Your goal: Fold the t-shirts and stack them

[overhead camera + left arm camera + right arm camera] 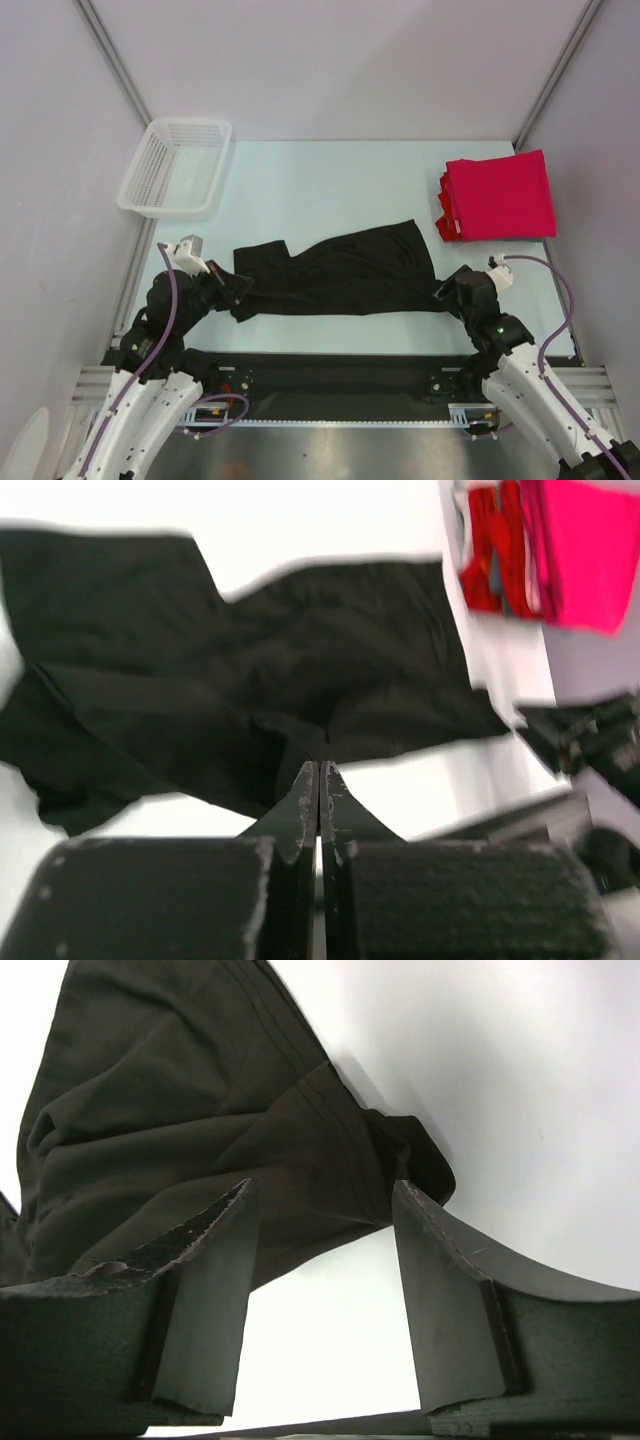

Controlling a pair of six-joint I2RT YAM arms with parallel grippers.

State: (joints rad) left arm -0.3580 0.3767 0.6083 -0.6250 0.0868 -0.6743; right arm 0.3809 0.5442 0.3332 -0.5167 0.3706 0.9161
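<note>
Top external: black t-shirt [340,268] lengthwise left-to-right; left pincer [238,288] closed, right pincer [443,292] half-open, at its ends.

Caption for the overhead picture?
Left gripper shut, right gripper open, at opposite ends of a black t-shirt; red t-shirts stacked beyond.

Top cam: fixed above and behind the arm bases, looks down and forward, far enough back to cover the whole table [330,180]. Left wrist cam: low, sights past the left gripper [319,772] toward the robot's right, mid range, blurred. Right wrist cam: near table level, very close, looks out between the fingers of the right gripper [322,1200]. All three share the black t-shirt [340,270]. Top and left wrist also share the red t-shirts [500,195] and the right arm [520,378].
</note>
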